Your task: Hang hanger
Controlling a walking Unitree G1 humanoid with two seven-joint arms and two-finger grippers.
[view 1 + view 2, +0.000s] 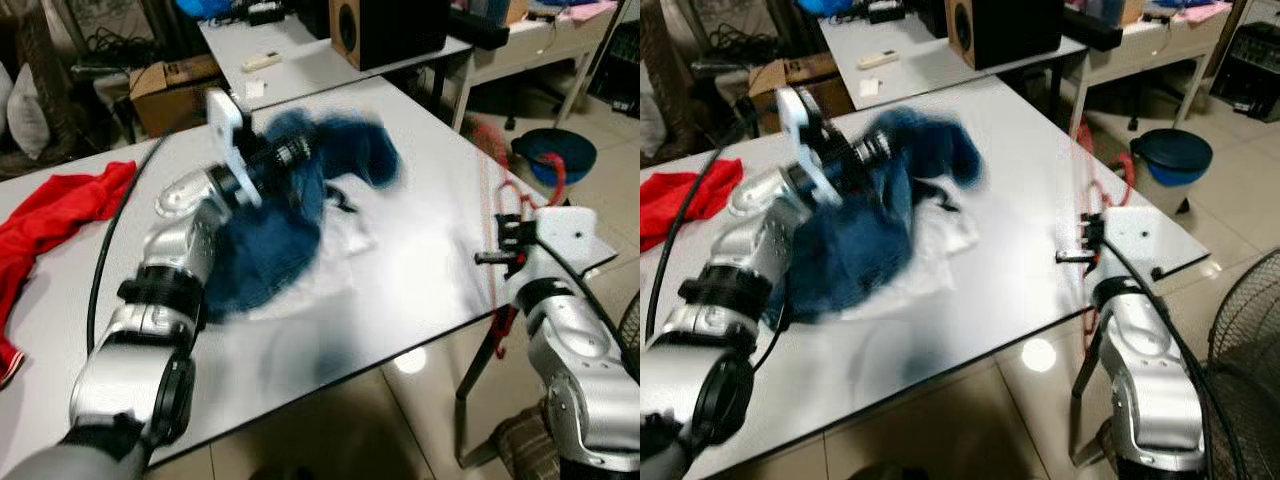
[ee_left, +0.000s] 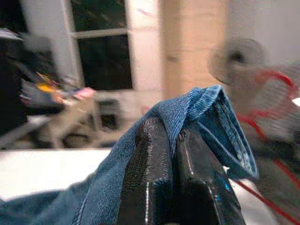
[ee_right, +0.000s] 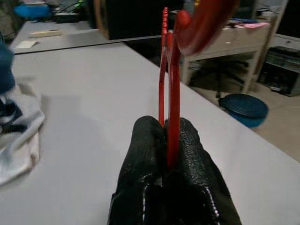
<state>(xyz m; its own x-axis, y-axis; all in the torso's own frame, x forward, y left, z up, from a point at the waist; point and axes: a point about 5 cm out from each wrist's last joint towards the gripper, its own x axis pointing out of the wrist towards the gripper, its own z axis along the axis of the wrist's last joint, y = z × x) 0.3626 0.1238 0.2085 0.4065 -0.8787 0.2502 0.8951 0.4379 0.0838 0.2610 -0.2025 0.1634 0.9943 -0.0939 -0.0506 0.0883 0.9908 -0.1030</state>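
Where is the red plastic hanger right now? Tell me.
The red plastic hanger is clamped in the right gripper, held off the near right corner of the white table, across from the blue denim garment.

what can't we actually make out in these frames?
- Blue denim garment: motion-blurred in the eye views; its type and whole shape are unreadable.
- Left end effector: in the eye views, buried in the denim.
- Red hanger: the hook is cut by the top edge of the right wrist view; thin and blurred in the eye views.
- Right end effector: its fingertips are too small in the eye views.
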